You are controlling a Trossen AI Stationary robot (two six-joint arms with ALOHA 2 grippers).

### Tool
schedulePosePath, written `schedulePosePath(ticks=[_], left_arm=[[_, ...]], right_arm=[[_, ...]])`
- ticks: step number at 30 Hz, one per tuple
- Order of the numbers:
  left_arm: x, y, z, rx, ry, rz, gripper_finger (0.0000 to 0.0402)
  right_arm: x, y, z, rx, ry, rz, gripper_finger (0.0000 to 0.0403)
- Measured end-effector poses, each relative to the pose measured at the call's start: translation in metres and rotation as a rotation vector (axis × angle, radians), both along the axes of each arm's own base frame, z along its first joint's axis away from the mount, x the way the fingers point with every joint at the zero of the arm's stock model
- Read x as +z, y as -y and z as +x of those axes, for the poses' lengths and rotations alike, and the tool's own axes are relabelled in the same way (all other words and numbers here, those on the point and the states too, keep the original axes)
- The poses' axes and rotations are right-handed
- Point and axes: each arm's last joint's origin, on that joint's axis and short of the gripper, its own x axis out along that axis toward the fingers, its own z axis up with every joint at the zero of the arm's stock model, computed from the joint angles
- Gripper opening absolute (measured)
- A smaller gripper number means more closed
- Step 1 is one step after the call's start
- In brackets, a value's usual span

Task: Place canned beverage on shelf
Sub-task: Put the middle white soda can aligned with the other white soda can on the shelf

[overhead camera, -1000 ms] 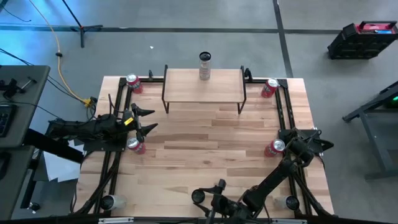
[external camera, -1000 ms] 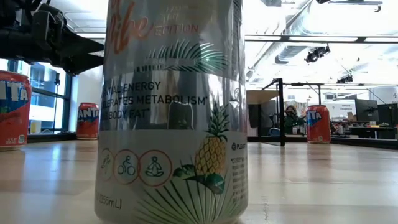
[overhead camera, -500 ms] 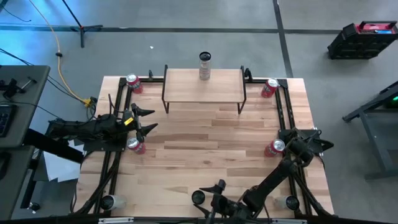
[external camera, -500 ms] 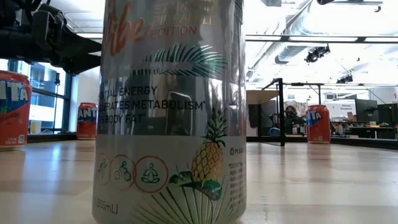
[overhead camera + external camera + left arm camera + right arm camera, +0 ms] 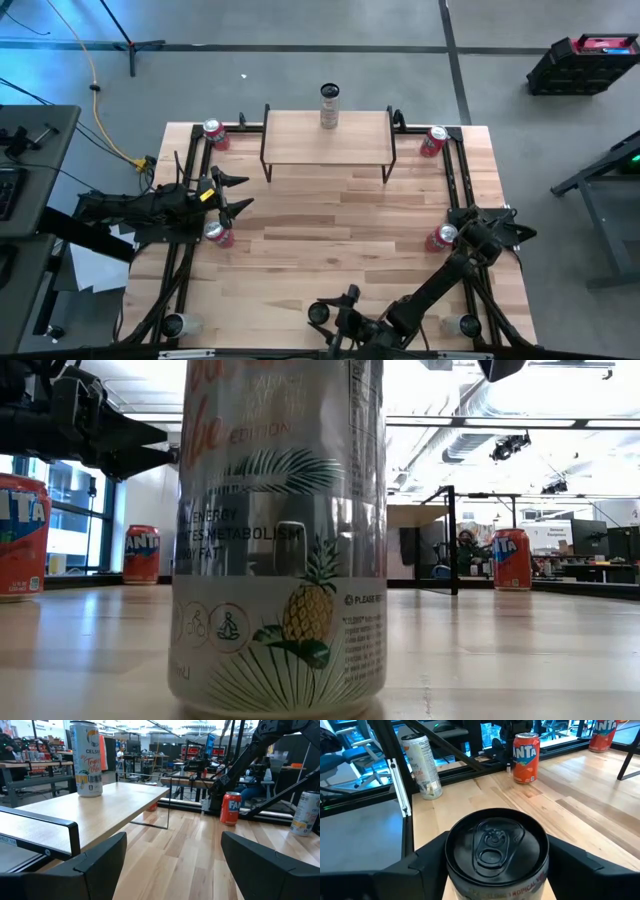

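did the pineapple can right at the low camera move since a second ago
Yes. The pineapple can turned, its pineapple drifting left, away from the black shelf leg behind it.

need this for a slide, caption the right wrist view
Right fingers clasp a black-topped can, with an orange Fanta can and a silver can standing on the table beyond.

The shelf (image 5: 327, 138) — a light wood plank on thin black legs — stands at the table's far edge, midway across. One silver canned beverage (image 5: 330, 106) stands upright on its far rim. A second silver can (image 5: 278, 540), printed with a pineapple and palm fronds, stands upright at the near edge — its dark pull-tab lid (image 5: 495, 845) unopened.
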Motion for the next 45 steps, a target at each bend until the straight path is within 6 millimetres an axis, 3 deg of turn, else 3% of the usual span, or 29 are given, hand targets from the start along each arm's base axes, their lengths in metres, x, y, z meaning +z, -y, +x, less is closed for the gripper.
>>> schedulePosePath(ticks=[10,15,20,31,40,45], left_arm=[[0.0,0.0,0.0,0.0,0.0,0.0,0.0314],[0.0,0.0,0.0,0.0,0.0,0.0,0.0314],[0.0,0.0,0.0,0.0,0.0,0.0,0.0314],[0.0,0.0,0.0,0.0,0.0,0.0,0.0314],[0.0,0.0,0.0,0.0,0.001,0.0,0.0314],[0.0,0.0,0.0,0.0,0.0,0.0,0.0314]], right_arm=[[0.006,0.001,0.003,0.085,-0.018,-0.01,0.0246],[0.034,0.012,0.008,0.175,-0.016,-0.027,0.0246],[0.066,0.036,0.018,0.267,-0.008,-0.086,0.0246],[0.154,0.133,0.026,0.427,0.026,-0.196,0.0246],[0.214,0.228,0.001,0.455,0.043,-0.272,0.0246],[0.239,0.287,-0.016,0.436,0.081,-0.276,0.0246]])
